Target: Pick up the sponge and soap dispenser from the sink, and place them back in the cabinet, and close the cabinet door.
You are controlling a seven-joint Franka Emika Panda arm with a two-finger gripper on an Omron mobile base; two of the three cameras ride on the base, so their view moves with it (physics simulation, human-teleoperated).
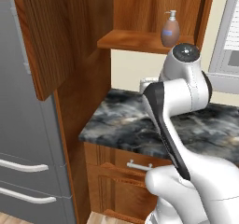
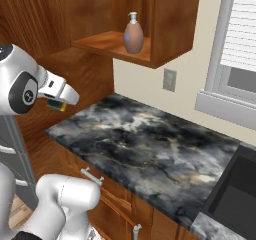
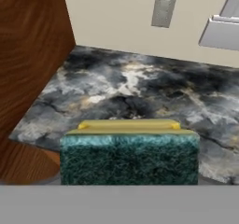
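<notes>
The sponge (image 3: 129, 150), green scrub face with a yellow back, is sitting clamped in our jaws above the marbled surface (image 3: 140, 92). We are judging it light and squashy, best pinched across its flat sides. The soap dispenser (image 2: 133, 34) is standing on the cabinet (image 2: 172, 19) shelf.

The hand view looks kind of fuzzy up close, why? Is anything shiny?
In the hand view, the green-and-yellow sponge sits so close that its texture smears soft. In the right base view, the marble counter shows pale, dull patches, no sharp glare; the soap dispenser looks crisp.
</notes>
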